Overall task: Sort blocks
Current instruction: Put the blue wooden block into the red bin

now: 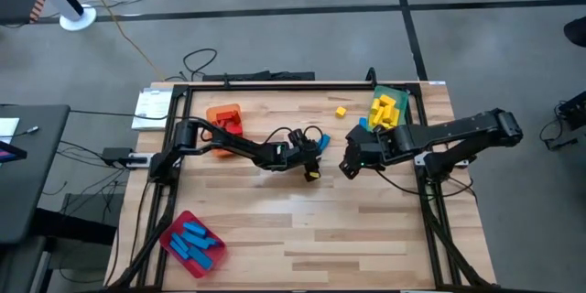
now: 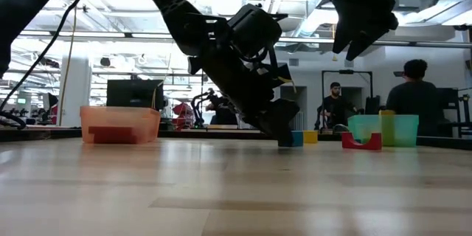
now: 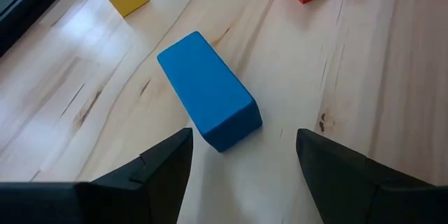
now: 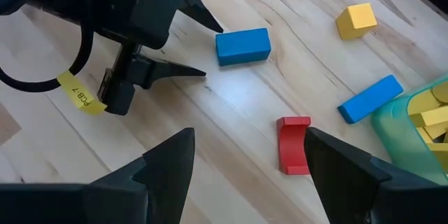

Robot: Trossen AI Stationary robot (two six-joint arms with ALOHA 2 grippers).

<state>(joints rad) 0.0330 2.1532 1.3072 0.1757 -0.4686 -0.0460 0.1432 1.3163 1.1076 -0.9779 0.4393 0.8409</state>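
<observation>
Surface is pale wood; a blue block lies near its middle, before the open left hand. The right hand is open too. People stand in the room behind.

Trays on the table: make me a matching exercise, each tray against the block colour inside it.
Things:
1. orange tray
2. red tray
3. green tray

Blocks inside:
A. blue
B. yellow
C. red

Pairs: 1-C, 2-A, 3-B

Seen from above, the orange tray holds red blocks, the red tray holds blue blocks, and the green tray holds yellow blocks.
</observation>
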